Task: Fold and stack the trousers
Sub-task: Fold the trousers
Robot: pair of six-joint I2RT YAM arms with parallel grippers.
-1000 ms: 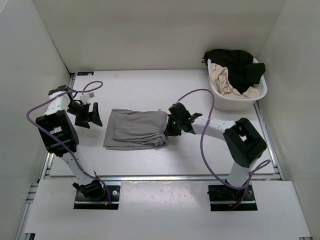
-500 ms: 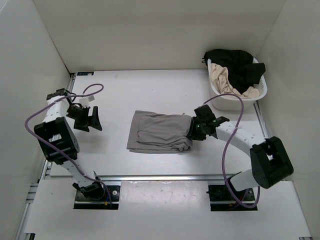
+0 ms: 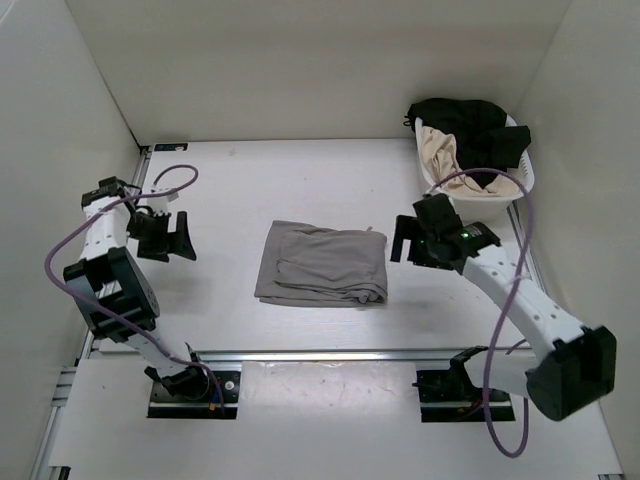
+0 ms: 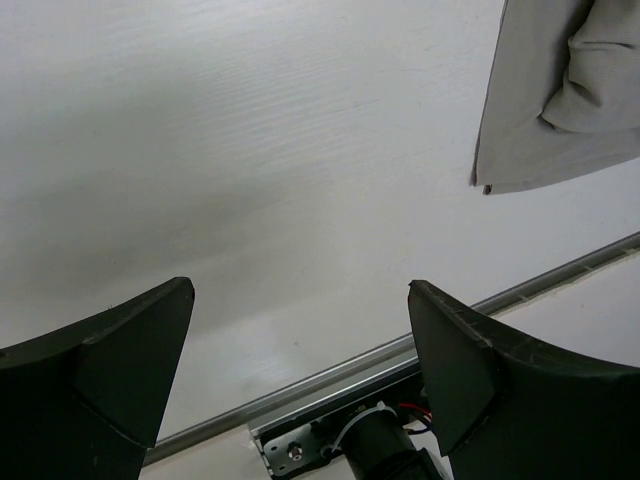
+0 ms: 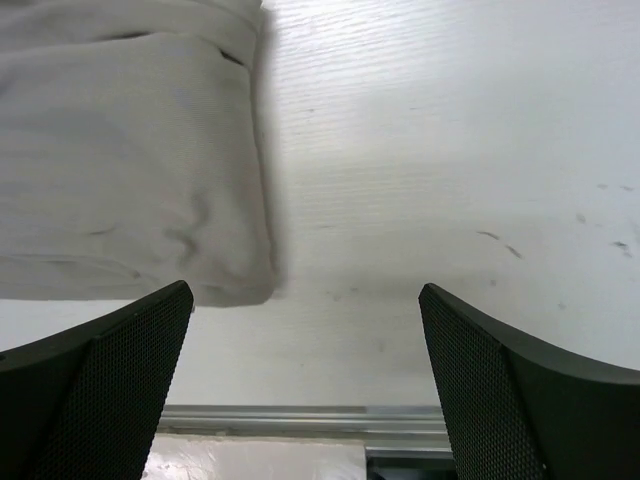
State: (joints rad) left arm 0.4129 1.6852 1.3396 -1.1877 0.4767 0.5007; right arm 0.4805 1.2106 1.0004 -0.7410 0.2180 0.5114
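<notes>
Left arm: I am watching it reaching up along the left edge of the table [image 3: 280, 180], elbow folded back. The left gripper [image 3: 172, 238] is pointing right, well apart from the trousers [image 3: 322, 262].
Left jaws: standing wide apart and gripping nothing; the wrist view is showing bare table, the metal rail and part of the black arm mount between them.
Right arm: stretching from its base up and leftward, with the right gripper [image 3: 402, 240] hovering just beside the trousers' right edge.
Right jaws: spread wide, released, with nothing between them; in the wrist view the cloth is lying clear of both fingers.
Trousers: lying folded into a flat grey rectangle at mid-table, between the two grippers, with a small bump of cloth at the near right corner.
Open room: bare table is showing to the left of the trousers and behind them toward the far wall. A metal rail [image 3: 320, 352] is running along the near edge.
Basket [image 3: 455, 205]: sitting at the far right corner, just behind the right gripper. It is holding a black garment [image 3: 475, 125] and a cream garment [image 3: 445, 155], heaped, the black one spilling over the far rim.
</notes>
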